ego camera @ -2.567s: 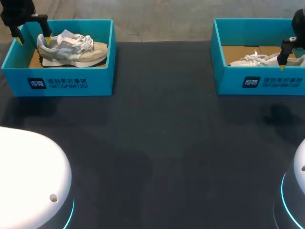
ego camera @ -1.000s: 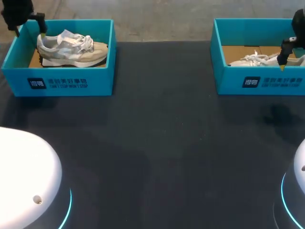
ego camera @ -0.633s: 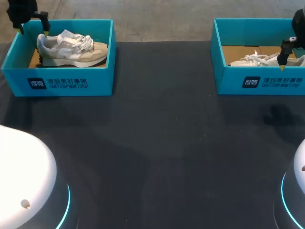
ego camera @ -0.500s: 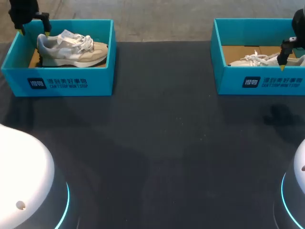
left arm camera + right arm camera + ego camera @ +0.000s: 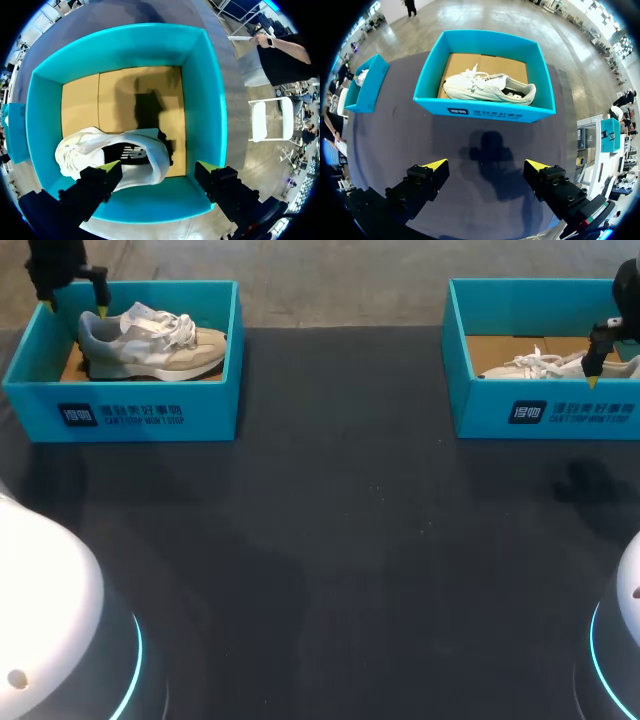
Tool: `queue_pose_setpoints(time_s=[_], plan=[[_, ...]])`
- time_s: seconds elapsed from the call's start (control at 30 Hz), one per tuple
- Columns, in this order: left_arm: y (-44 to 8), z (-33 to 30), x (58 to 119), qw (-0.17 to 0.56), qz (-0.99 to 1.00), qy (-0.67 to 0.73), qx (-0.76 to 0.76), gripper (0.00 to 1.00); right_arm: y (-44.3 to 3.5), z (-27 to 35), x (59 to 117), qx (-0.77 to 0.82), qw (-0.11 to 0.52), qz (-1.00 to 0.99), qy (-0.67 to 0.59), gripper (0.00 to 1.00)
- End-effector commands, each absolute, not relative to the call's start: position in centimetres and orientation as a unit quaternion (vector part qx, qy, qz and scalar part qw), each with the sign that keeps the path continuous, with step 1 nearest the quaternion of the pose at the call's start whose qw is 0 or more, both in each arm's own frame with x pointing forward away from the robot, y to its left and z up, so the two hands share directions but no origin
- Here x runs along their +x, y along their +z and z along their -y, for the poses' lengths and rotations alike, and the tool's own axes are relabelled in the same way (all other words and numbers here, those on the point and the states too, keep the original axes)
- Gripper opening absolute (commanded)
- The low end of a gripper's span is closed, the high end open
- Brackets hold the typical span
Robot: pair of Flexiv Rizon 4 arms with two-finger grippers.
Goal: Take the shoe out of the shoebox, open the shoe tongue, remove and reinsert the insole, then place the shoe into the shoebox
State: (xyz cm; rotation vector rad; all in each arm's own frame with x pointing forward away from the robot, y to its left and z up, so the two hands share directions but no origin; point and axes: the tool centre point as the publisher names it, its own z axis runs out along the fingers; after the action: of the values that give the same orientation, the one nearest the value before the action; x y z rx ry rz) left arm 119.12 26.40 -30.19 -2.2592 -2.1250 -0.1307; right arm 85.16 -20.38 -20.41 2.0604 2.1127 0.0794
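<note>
A beige and grey sneaker lies in the teal shoebox at the far left. My left gripper hovers open above that box's heel-end corner. In the left wrist view the shoe's heel sits under and just ahead of the left gripper, touching neither finger. A second teal shoebox at the far right holds a white sneaker. My right gripper hangs open, high over the dark table in front of that shoebox and its white sneaker.
The dark table stretches between and in front of the two boxes. The left box's brown cardboard floor is bare beyond the shoe. My arms' white bases stand at the near corners.
My left gripper has drifted slightly right above the left box's corner, and the left arm's white base has swung lower. The right arm and both shoes have not moved.
</note>
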Motion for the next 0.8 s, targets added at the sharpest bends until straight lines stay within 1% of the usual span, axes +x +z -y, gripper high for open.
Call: queue_pose_setpoints(time_s=[0.03, 0.07, 0.1, 0.13, 0.3, 0.43, 0.57, 0.7, 0.8], plan=[[-31.2, -26.4, 120.5, 0.034, 0.686, -0.023, -0.727, 0.77, -20.5, 20.4, 85.1, 0.695, 0.096, -0.712, 0.027, 1.0], [-31.3, -26.4, 120.5, 0.035, 0.686, -0.023, -0.727, 0.75, -20.5, 20.4, 85.1, 0.695, 0.096, -0.712, 0.027, 1.0], [-31.3, -26.3, 120.5, 0.035, 0.686, -0.022, -0.727, 0.65, -20.5, 20.4, 85.1, 0.695, 0.096, -0.712, 0.027, 1.0], [-31.4, -26.3, 120.6, 0.036, 0.686, -0.022, -0.727, 0.62, -20.5, 20.4, 85.1, 0.695, 0.096, -0.712, 0.027, 1.0], [-31.7, -26.5, 120.7, 0.036, 0.687, -0.016, -0.725, 0.66, -20.5, 20.4, 85.1, 0.695, 0.096, -0.712, 0.027, 1.0], [-32.1, -27.0, 120.7, 0.038, 0.69, -0.013, -0.723, 0.67, -20.5, 20.4, 85.1, 0.695, 0.096, -0.712, 0.027, 1.0], [-32.7, -27.4, 120.8, 0.043, 0.692, -0.012, -0.721, 0.63, -20.5, 20.4, 85.1, 0.695, 0.096, -0.712, 0.027, 1.0], [-33.4, -27.7, 120.8, 0.048, 0.694, -0.01, -0.719, 0.64, -20.5, 20.4, 85.1, 0.695, 0.096, -0.712, 0.027, 1.0], [-33.8, -27.8, 120.9, 0.053, 0.695, -0.003, -0.717, 0.61, -20.5, 20.4, 85.1, 0.695, 0.096, -0.712, 0.027, 1.0]])
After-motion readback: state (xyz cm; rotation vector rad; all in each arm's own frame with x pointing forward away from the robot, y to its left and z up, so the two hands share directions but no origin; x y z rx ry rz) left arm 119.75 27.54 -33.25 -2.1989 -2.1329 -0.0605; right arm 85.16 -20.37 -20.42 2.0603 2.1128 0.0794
